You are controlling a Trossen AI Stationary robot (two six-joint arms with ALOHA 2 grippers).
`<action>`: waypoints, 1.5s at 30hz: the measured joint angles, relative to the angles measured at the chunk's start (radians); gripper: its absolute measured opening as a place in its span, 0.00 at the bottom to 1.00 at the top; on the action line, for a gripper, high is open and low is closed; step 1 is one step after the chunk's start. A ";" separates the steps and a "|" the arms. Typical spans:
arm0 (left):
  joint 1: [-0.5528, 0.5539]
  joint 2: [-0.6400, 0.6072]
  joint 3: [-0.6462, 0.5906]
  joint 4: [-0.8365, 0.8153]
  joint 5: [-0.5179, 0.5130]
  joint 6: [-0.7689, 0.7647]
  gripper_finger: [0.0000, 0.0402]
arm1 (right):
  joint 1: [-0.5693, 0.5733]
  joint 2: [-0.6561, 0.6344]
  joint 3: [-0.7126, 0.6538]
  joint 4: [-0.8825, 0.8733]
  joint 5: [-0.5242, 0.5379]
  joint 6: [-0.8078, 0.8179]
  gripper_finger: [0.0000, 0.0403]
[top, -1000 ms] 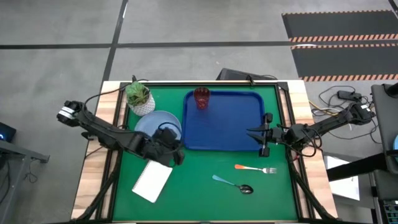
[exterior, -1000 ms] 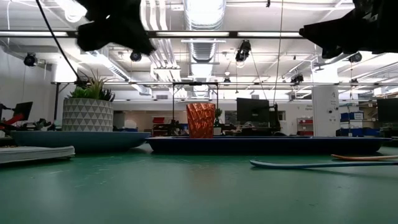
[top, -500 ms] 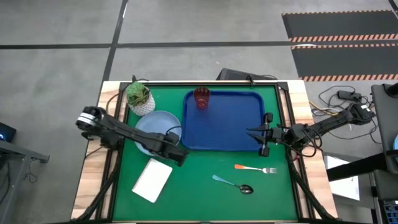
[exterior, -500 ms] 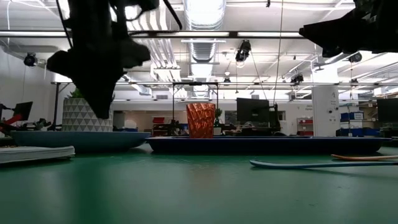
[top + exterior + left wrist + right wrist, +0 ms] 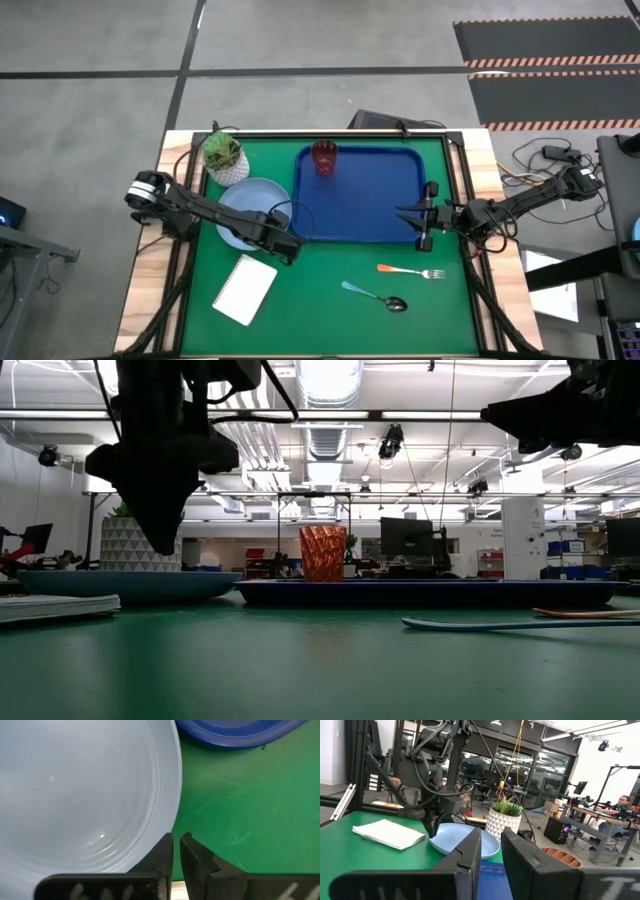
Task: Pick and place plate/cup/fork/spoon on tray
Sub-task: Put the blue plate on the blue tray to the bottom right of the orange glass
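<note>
The light-blue plate (image 5: 248,205) lies flat on the green mat, left of the dark-blue tray (image 5: 365,200). My left gripper (image 5: 286,247) hangs shut just above the plate's near right rim (image 5: 172,820), its tips (image 5: 160,548) clear of the plate (image 5: 120,584). The dark-red cup (image 5: 323,157) stands upright in the tray's far left corner. The orange-handled fork (image 5: 410,271) and the teal-handled spoon (image 5: 373,296) lie on the mat near the tray's near right corner. My right gripper (image 5: 404,213) waits, slightly open, above the tray's right edge.
A white pot with a green plant (image 5: 225,157) stands at the far left, close behind the plate. A white notepad (image 5: 245,290) lies on the mat on the near side of the plate. The tray's middle (image 5: 375,185) is bare.
My left gripper has come down from high above the table toward the plate's near right rim, shifting a little toward the table's left edge. The plate, cup, fork and spoon have stayed where they were.
</note>
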 joint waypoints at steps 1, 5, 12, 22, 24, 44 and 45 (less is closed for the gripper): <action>0.000 0.000 -0.003 0.004 0.000 0.014 0.06 | 0.000 0.000 0.000 0.000 0.000 0.001 0.16; 0.000 0.001 -0.006 0.008 -0.004 0.075 0.18 | 0.000 0.000 0.000 0.000 0.000 0.002 0.16; -0.023 0.035 -0.007 0.008 -0.070 0.409 0.36 | 0.000 0.000 0.000 0.000 0.000 0.002 0.16; -0.028 0.059 -0.041 0.009 -0.086 0.518 0.36 | 0.000 0.000 0.000 -0.003 0.000 0.001 0.16; -0.028 0.059 -0.063 0.011 -0.088 0.515 0.35 | 0.000 0.001 0.000 -0.005 0.000 0.001 0.16; -0.029 0.058 -0.130 0.106 -0.082 0.515 0.22 | 0.000 0.001 0.000 -0.006 0.000 0.000 0.16; -0.029 0.058 -0.130 0.106 -0.077 0.514 0.19 | 0.000 0.001 0.000 -0.007 0.000 0.000 0.16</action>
